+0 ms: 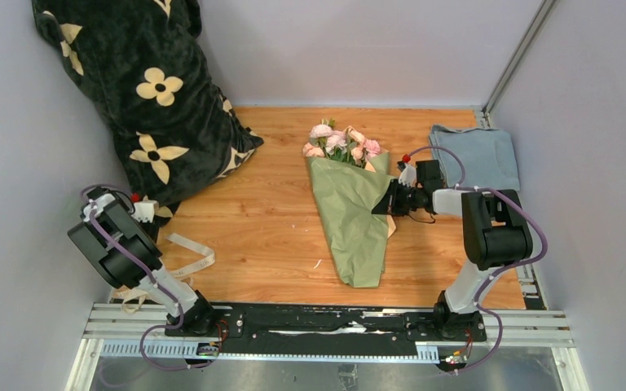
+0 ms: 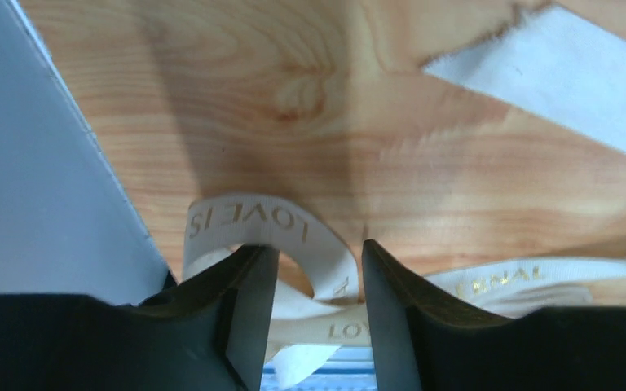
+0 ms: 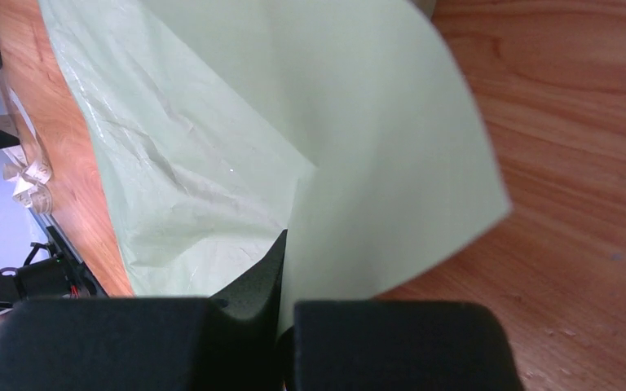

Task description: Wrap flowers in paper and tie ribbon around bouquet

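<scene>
The bouquet (image 1: 350, 216) lies mid-table: pink flowers (image 1: 338, 142) with green leaves stick out the far end of a sage-green paper (image 3: 359, 147) cone. My right gripper (image 1: 381, 204) is at the cone's right edge, shut on a flap of the paper, which runs between its black fingers (image 3: 253, 277). The cream ribbon (image 1: 186, 262) lies in loose loops at the table's near left corner. In the left wrist view my left gripper (image 2: 318, 257) hangs over it, jaws apart, with a gold-lettered ribbon (image 2: 249, 221) loop standing in the gap, unclamped.
A black plush blanket (image 1: 155, 90) with cream flower prints is piled in the far left corner. A folded blue-grey cloth (image 1: 477, 155) lies at the far right, just behind the right arm. Walls close in the table on both sides.
</scene>
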